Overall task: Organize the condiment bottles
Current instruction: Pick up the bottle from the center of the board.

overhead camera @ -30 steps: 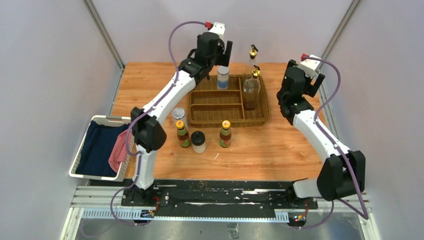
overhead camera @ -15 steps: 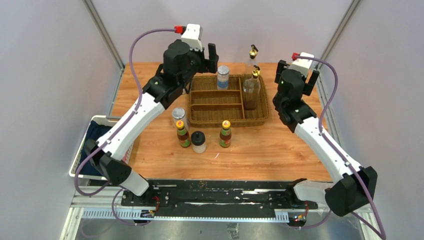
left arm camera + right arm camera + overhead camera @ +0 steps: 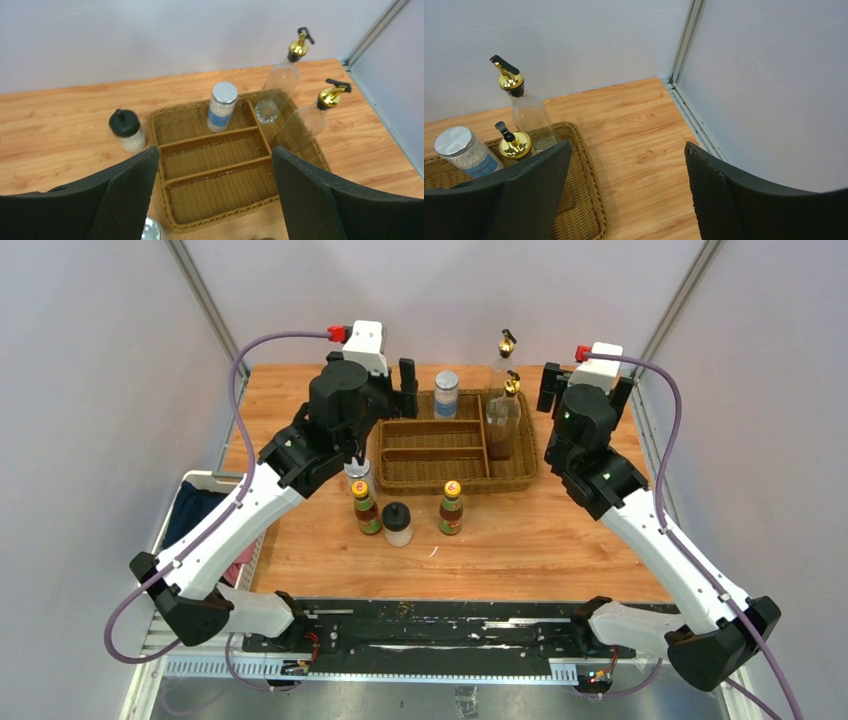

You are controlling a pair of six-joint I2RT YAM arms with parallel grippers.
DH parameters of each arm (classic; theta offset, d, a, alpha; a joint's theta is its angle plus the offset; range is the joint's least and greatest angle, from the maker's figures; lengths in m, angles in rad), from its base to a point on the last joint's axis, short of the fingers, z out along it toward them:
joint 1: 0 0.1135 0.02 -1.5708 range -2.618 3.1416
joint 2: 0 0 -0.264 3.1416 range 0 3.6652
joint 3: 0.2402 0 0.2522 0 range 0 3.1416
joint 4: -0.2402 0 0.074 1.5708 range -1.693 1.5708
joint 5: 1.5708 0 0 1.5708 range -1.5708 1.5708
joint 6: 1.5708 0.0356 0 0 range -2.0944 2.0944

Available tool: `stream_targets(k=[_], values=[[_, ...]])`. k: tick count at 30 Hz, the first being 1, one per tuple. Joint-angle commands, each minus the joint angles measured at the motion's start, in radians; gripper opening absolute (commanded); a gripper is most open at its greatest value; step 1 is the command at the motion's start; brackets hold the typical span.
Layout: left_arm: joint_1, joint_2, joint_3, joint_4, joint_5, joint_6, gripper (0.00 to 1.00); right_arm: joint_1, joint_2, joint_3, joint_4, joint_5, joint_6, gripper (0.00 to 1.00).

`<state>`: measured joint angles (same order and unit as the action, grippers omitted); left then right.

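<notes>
A silver-lidded shaker [image 3: 446,393] [image 3: 221,106] stands in the wicker tray's back left compartment. One gold-spouted cruet [image 3: 503,420] [image 3: 305,125] stands in the tray's right compartment. The other cruet [image 3: 507,350] [image 3: 280,85] is by the tray's far edge. In front of the tray stand a second shaker [image 3: 357,472], two sauce bottles [image 3: 366,508] [image 3: 451,508] and a black-lidded jar [image 3: 397,524]. Another black-lidded jar [image 3: 125,131] stands left of the tray. My left gripper [image 3: 388,390] [image 3: 215,150] is open and empty, left of the tray. My right gripper [image 3: 583,390] [image 3: 628,145] is open and empty, right of the tray.
The brown wicker divided tray [image 3: 455,480] [image 3: 215,220] [image 3: 591,175] sits at the table's back middle. A white basket with dark and pink cloth [image 3: 195,530] hangs off the table's left edge. Metal frame posts and grey walls close in the back and sides.
My left gripper has drawn back left and toward me from above the shaker in the tray, which stays standing there. My right gripper has shifted slightly left toward the tray.
</notes>
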<state>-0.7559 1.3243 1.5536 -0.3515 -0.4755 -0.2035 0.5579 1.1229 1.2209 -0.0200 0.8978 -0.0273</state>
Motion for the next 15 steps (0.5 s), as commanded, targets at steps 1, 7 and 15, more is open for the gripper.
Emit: stream_targets(k=[1, 7, 15], values=[[-0.02, -0.028, -0.007, -0.121, -0.137, -0.044, 0.89, 0.034, -0.028, 0.027, -0.062, 0.009, -0.014, 0.87], [-0.022, 0.02, 0.049, -0.304, -0.25, -0.1, 0.89, 0.047, -0.037, 0.023, -0.083, -0.002, -0.008, 0.87], [-0.022, 0.089, 0.136, -0.534, -0.28, -0.148, 0.88, 0.048, -0.031, 0.03, -0.138, -0.008, -0.009, 0.88]])
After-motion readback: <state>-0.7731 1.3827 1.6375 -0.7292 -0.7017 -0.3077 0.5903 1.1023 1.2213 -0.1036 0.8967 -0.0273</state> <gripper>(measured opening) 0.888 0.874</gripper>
